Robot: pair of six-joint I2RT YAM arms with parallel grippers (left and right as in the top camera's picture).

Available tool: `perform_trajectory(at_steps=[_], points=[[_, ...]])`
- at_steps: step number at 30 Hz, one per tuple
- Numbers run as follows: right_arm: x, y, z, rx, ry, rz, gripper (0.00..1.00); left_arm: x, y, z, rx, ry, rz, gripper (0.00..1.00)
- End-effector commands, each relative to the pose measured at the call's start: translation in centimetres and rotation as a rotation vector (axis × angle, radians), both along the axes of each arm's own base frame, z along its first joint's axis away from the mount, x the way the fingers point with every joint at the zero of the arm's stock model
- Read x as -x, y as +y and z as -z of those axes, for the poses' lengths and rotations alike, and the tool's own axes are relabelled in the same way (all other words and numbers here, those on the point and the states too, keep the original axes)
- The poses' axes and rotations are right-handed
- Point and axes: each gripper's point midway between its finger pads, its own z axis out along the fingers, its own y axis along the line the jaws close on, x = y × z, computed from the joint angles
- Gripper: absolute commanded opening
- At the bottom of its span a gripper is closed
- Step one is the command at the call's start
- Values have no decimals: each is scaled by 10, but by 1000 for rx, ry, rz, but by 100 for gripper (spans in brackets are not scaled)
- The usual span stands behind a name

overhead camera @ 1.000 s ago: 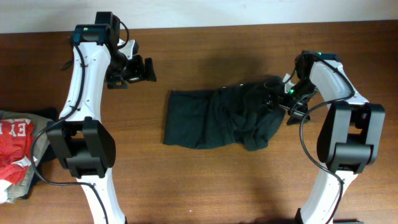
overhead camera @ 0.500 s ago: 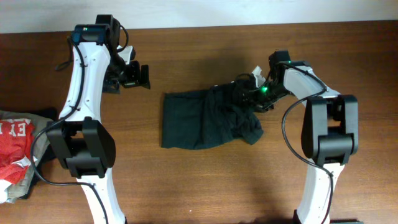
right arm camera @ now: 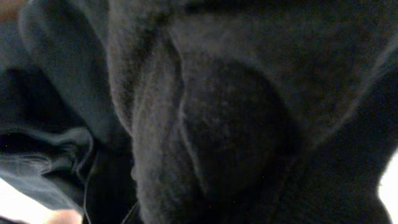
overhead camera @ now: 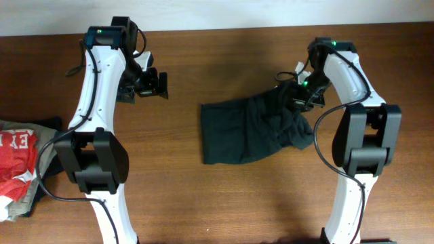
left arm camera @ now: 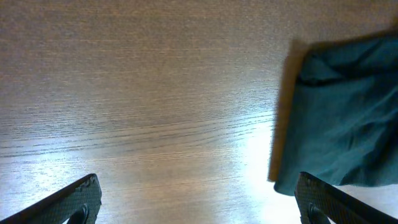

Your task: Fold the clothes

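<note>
1. Since half a second ago the dark T-shirt (overhead camera: 247, 132) has slid to my right across the table (overhead camera: 217, 54). Its straight left edge now lies nearer the middle of the wood than it did.
2. My right gripper (overhead camera: 299, 98) has swung back to the right with the cloth. A second ago its jaws stood wide; now they are clamped together on the shirt's bunched upper right corner.
3. The right wrist view is filled edge to edge with dark, soft folds, too close to tell which part of the garment they are.
4. The T-shirt lies in the middle-right of the table, flat and smooth on its left half and crumpled into ridges on the right, where I grip it. I can see no lettering on it from above.
5. My left gripper (overhead camera: 154, 85) hangs over bare wood, well apart from the shirt on its left side. It has barely shifted.
6. Its jaws are spread as wide as they go and grip nothing. In the left wrist view its fingers (left arm camera: 78, 200) show at the two bottom corners with only wood grain between them, and the shirt's left edge shows at the right of that view.
7. At the far left edge of the table lies a red garment (overhead camera: 15, 157) with white letters, on top of a grey-beige garment (overhead camera: 17, 203).
</note>
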Motion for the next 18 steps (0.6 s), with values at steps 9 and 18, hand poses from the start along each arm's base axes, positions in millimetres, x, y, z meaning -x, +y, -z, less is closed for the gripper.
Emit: perform_trajectory(at_steps=[9, 18], points=[[15, 49, -37, 414, -22, -180, 4, -2, 1, -8, -6, -23, 13, 99], [49, 138, -17, 461, -9, -181, 4, -6, 1, -8, -6, -38, 12, 99]])
